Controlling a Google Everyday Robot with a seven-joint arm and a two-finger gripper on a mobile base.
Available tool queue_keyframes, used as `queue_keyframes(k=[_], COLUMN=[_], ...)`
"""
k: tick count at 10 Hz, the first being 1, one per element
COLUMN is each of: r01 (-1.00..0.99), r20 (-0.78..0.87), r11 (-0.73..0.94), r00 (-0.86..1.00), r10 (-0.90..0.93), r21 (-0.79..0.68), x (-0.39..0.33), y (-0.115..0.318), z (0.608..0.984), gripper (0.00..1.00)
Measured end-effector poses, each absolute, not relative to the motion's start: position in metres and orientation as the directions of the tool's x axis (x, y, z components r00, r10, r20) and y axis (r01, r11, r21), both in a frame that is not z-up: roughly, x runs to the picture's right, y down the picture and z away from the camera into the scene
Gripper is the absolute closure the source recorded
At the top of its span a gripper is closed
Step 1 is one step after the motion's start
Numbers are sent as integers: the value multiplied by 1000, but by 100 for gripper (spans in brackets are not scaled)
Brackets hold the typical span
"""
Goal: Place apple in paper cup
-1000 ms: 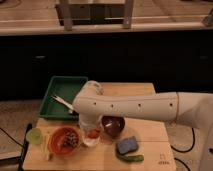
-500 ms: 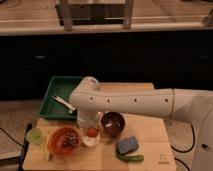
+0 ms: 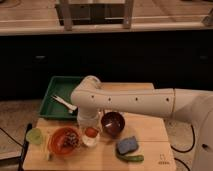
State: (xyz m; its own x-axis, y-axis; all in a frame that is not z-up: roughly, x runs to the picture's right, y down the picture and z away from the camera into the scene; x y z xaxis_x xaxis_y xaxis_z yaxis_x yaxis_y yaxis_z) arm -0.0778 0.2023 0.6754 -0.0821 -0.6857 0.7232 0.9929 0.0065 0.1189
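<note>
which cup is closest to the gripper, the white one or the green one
The short white paper cup, directly beneath the gripper, with the apple at its mouth. The pale green cup stands apart, far off to the left.

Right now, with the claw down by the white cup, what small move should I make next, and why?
Probably a short straight lift of the claw. The apple looks seated in the paper cup, directly under the claw, and the maroon bowl and orange bowl sit close on either side, so sideways motion risks a knock.
</note>
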Motion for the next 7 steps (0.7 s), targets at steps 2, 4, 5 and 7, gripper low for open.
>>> queue_keyframes(k=[2,4,5,7], r01=[992,991,991,990], r20=[727,744,744,746], r11=[30,59,59,63], r00=[-68,-53,-54,-52], r10=[-683,-666,-666,-664], r21=[120,123,124,125], x=[-78,-77,-78,-78], y=[204,206,206,205], z=[675,676,676,675], gripper=[99,78,72,50])
